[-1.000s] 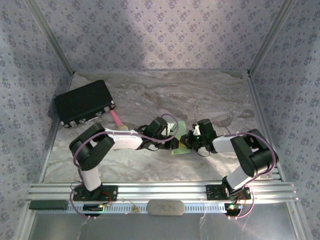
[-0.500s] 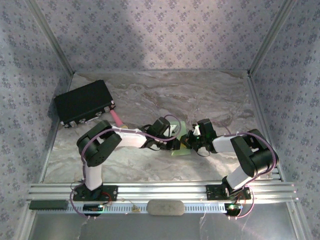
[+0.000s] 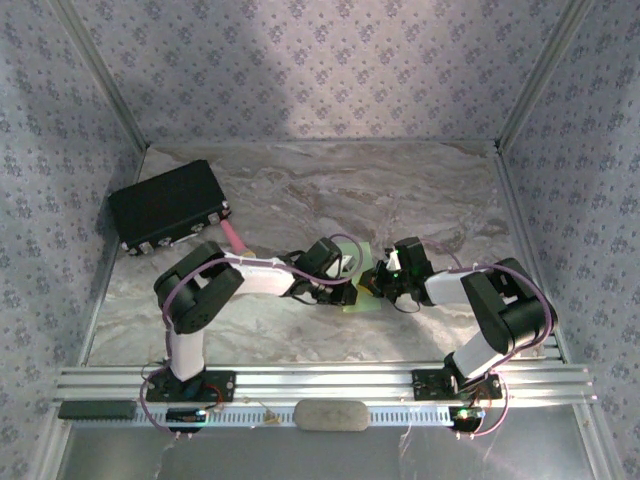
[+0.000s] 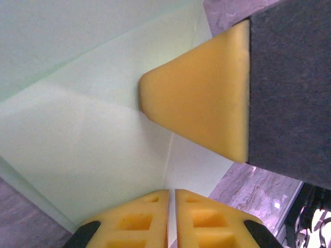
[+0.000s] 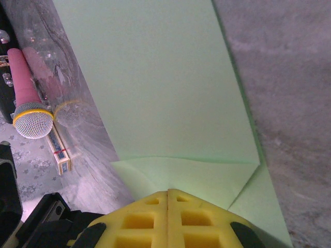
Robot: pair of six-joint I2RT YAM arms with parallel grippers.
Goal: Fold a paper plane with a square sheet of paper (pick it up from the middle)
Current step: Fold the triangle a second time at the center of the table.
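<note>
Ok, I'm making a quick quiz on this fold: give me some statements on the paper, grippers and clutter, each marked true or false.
1. The paper already has folds in it. True.
2. The right gripper is wide open. False: its fingers are shut together, with the tip on the paper.
3. The left gripper is at the paper too. True.
4. The microphone lies on the paper. False: it lies on the table, off to the side by the black box.
5. The black box stands at the front right. False: it stands at the back left.
</note>
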